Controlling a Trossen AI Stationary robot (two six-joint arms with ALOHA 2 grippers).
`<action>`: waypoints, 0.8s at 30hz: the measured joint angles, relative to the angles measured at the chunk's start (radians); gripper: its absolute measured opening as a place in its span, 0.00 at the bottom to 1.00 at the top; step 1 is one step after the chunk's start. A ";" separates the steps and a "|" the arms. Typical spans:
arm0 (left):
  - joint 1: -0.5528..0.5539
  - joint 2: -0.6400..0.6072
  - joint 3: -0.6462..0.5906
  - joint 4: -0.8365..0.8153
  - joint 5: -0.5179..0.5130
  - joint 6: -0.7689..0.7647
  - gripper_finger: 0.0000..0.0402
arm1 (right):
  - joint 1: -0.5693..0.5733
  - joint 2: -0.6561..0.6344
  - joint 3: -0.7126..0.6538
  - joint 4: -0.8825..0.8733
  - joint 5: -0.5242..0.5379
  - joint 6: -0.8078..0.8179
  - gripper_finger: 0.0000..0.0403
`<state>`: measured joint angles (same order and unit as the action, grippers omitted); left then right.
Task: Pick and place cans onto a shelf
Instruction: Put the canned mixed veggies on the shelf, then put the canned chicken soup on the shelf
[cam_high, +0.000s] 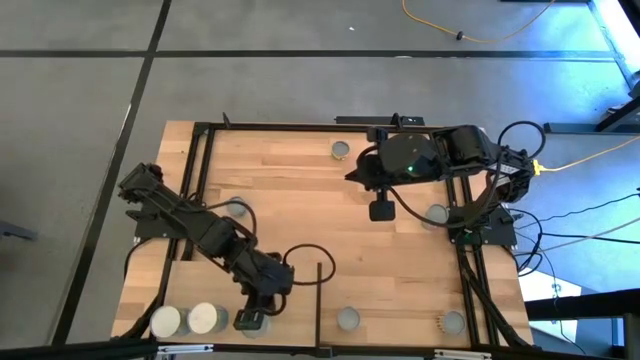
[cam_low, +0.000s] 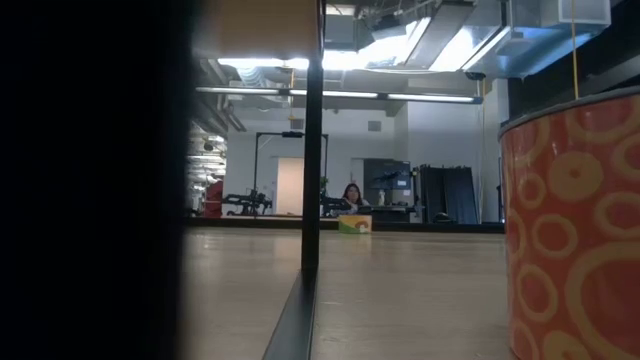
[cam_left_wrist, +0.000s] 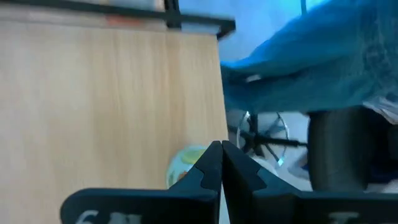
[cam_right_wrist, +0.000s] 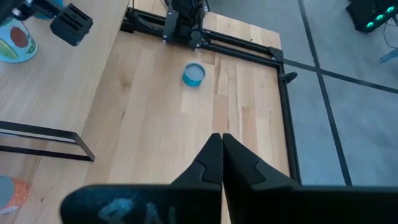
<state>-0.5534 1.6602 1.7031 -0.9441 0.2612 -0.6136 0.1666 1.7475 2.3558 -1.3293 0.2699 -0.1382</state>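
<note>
A: High view has the left gripper (cam_high: 250, 318) raised over the bench's (cam_high: 300, 190) near edge, beside two whitish-topped cans (cam_high: 185, 320) on the shelf (cam_high: 215, 290). Its fingers (cam_left_wrist: 211, 168) are pressed together, holding nothing.

B: Right gripper (cam_high: 380, 210)?

A: Waiting mid-bench, also closed and empty. The risk is that the left arm's swing topples those neighbouring cans.

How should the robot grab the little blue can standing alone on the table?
Probably from straight above, fingers closing on opposite sides of the blue can's round wall. It stands upright with bare wood all around, so nothing blocks the sides. The right gripper, now shut, would have to open first.
</note>
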 joint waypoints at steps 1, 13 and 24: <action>0.000 -0.010 0.000 -0.011 -0.018 0.009 0.00 | 0.000 -0.003 0.000 0.000 0.000 0.000 0.00; 0.008 -0.093 0.179 -0.170 -0.302 0.231 0.00 | 0.003 -0.085 0.000 -0.148 0.030 0.129 0.00; 0.037 -0.260 0.153 -0.336 -0.495 0.310 0.00 | 0.046 -0.142 -0.095 -0.241 0.030 0.285 0.00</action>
<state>-0.5160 1.4002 1.8564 -1.2806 -0.2337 -0.3039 0.2127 1.6056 2.2609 -1.5706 0.2996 0.1463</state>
